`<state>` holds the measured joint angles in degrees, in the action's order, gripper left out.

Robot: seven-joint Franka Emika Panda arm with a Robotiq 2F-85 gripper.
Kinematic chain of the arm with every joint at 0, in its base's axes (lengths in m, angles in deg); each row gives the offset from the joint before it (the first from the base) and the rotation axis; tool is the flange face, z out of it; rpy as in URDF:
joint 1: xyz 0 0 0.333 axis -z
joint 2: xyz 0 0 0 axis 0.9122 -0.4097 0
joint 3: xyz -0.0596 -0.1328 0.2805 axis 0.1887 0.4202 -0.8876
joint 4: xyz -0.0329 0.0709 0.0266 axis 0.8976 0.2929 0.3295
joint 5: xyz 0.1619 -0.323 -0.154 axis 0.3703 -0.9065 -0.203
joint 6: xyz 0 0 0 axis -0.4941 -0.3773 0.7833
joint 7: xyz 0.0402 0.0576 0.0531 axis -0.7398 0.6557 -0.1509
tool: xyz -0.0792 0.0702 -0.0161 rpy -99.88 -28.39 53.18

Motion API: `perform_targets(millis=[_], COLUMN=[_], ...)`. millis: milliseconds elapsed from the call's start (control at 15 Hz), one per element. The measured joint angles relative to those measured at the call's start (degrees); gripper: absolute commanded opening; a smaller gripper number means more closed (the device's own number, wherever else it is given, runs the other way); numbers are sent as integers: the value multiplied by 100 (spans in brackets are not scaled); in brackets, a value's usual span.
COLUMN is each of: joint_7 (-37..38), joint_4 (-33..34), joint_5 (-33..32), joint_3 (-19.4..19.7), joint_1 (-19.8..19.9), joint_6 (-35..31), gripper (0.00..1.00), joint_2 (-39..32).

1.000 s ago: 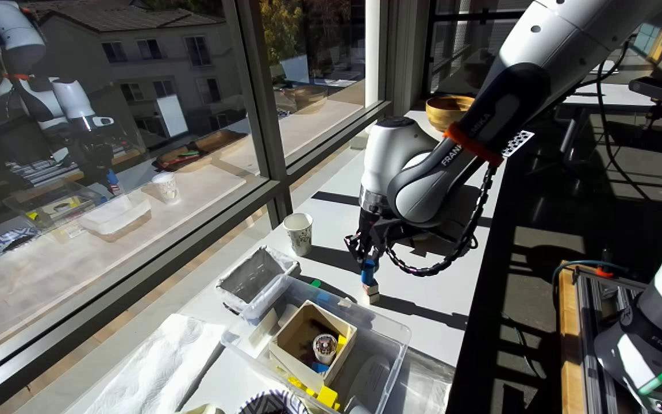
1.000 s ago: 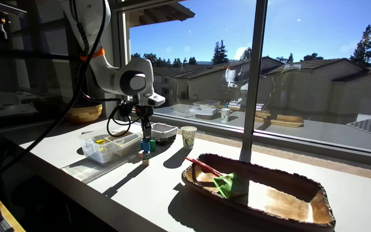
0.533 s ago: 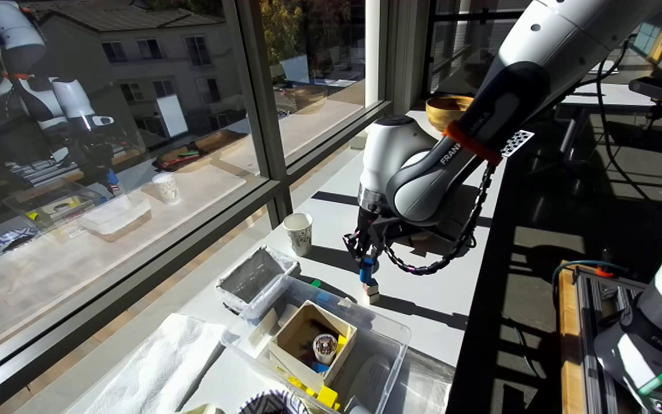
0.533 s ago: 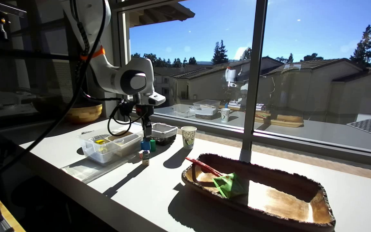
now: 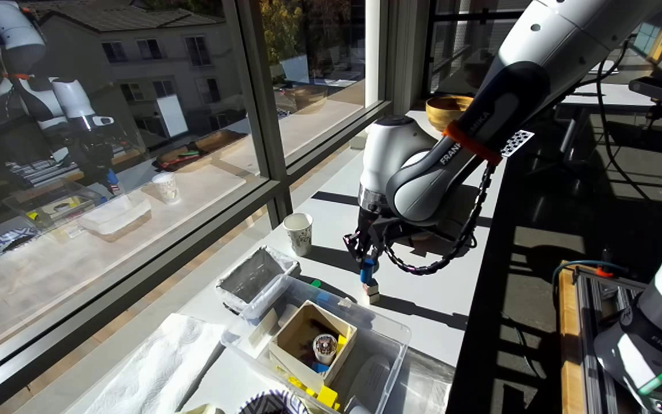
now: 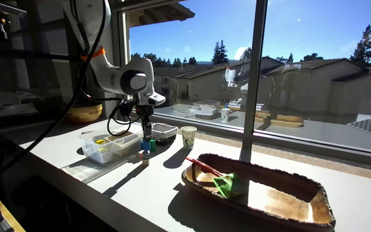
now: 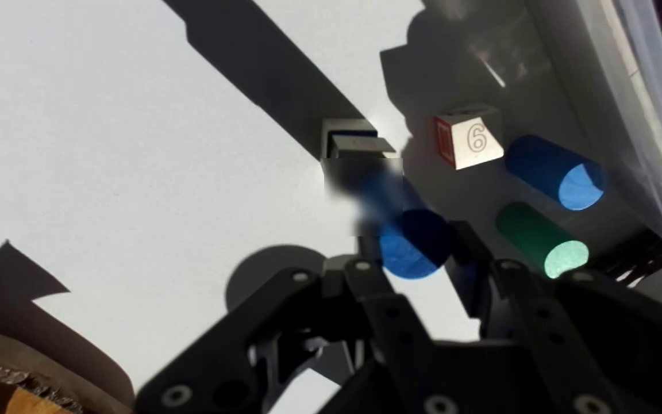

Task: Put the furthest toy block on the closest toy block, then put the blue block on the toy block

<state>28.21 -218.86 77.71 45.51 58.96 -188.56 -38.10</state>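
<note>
Wrist view: the black tool (image 7: 414,244) fills the lower part, its two fingers (image 7: 472,270) pinching a blue block (image 7: 405,263) shaped like a short cylinder. A blurred patch covers the block's far end. To the right, on the white tabletop (image 7: 107,144), stand a cube (image 7: 474,141) marked with a 6, a second blue cylinder (image 7: 550,171) and a green cylinder (image 7: 541,237), near one another.

In both exterior views, the blue block is upright in the tool's grip, directly over a two-block stack (image 5: 371,289). In an exterior view, the upper toy block (image 6: 146,155) shows a letter on its face and sits on the lower toy block (image 6: 145,162), which rests on the tabletop. Whether the blue block touches the upper one or hovers just above it cannot be told.

In an exterior view, a patterned paper cup (image 6: 189,138) stands near a lined basket (image 6: 164,132), and a clear plastic bin (image 6: 97,157) is at the left. Nearer the camera lies a long wooden tray (image 6: 279,196) with a dark rim, holding a green packet (image 6: 230,186) and a red stick (image 6: 204,167).
</note>
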Motion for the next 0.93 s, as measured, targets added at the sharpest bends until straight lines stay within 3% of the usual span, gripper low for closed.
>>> perform_targets(millis=[933], joint_7=[3], joint_4=[-16], joint_5=[0], joint_3=[0], joint_1=[0], joint_6=[71], gripper=[9], joint_2=[1])
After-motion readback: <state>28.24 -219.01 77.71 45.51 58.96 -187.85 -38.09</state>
